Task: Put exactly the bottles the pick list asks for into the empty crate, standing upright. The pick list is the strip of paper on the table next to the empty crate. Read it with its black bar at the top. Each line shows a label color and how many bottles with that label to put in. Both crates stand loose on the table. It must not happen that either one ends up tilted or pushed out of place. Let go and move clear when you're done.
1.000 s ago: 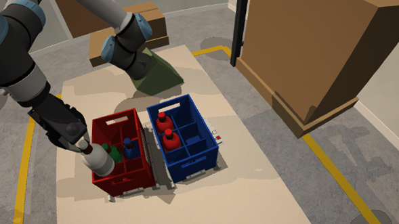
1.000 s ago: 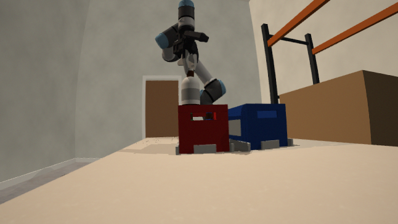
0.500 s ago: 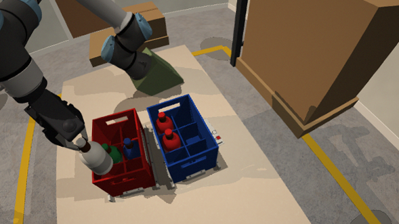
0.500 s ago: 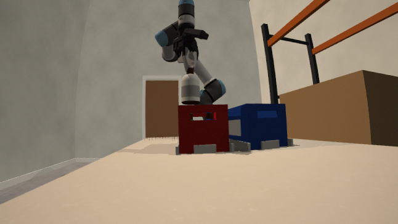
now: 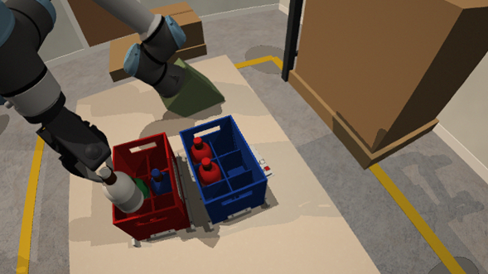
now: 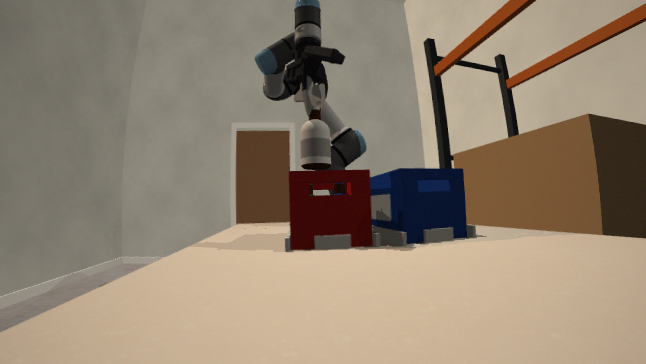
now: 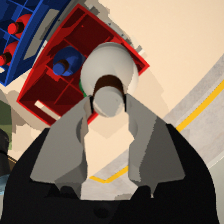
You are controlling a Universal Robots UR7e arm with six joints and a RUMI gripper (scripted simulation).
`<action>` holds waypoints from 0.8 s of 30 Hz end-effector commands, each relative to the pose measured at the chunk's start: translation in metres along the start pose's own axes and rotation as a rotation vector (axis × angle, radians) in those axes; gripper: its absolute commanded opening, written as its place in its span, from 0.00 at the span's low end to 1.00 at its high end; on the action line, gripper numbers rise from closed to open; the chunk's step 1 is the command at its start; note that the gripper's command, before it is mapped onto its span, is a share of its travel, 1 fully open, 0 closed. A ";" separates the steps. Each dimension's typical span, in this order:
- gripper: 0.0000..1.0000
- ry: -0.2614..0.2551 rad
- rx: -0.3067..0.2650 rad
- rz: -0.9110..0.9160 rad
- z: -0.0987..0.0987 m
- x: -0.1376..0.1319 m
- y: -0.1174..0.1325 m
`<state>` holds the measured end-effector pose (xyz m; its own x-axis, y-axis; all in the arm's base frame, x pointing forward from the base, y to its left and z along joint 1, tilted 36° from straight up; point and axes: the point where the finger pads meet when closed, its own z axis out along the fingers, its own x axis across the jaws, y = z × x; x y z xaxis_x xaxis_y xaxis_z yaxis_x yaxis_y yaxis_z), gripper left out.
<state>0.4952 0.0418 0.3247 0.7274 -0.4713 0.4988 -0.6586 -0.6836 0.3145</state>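
My gripper (image 5: 104,170) (image 6: 315,106) (image 7: 108,95) is shut on the neck of a white bottle (image 5: 123,190) (image 6: 315,137) (image 7: 109,65). The bottle hangs upright above the red crate (image 5: 149,230) (image 6: 330,220) (image 7: 135,56), its base just over the rim in the exterior view. A blue bottle (image 5: 160,183) (image 7: 69,61) and a green bottle (image 5: 140,186), mostly hidden by the white one, stand in the red crate. The blue crate (image 5: 238,199) (image 6: 440,210) holds two red bottles (image 5: 201,151) (image 5: 210,173) along its left side. The pick list (image 5: 266,168) lies beside the blue crate, mostly hidden and unreadable here.
The two crates stand side by side with a narrow gap. Grey brackets (image 5: 162,235) (image 6: 332,241) sit around their bases. A green wedge-shaped block (image 5: 194,91) stands behind them beside the arm's far joints. Large cardboard boxes (image 5: 373,76) (image 6: 530,175) stand off to the right.
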 end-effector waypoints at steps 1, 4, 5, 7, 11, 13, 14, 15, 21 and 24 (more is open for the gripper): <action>0.00 0.001 0.001 0.001 -0.001 -0.007 -0.008; 0.00 0.001 0.001 0.001 -0.001 -0.008 -0.010; 0.00 0.001 0.001 0.001 -0.001 -0.010 -0.011; 0.00 0.001 0.001 0.001 -0.001 -0.012 -0.014; 0.00 0.001 0.001 0.001 -0.001 -0.018 -0.020; 0.00 0.001 0.001 0.001 -0.001 -0.020 -0.023; 0.00 0.001 0.001 0.001 -0.001 -0.022 -0.024; 0.00 0.001 0.001 0.001 -0.001 -0.023 -0.026; 0.00 0.001 0.001 0.001 -0.001 -0.029 -0.032; 0.00 0.001 0.001 0.001 -0.001 -0.033 -0.036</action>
<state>0.4950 0.0754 0.3014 0.7274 -0.4713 0.4988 -0.6586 -0.6836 0.3146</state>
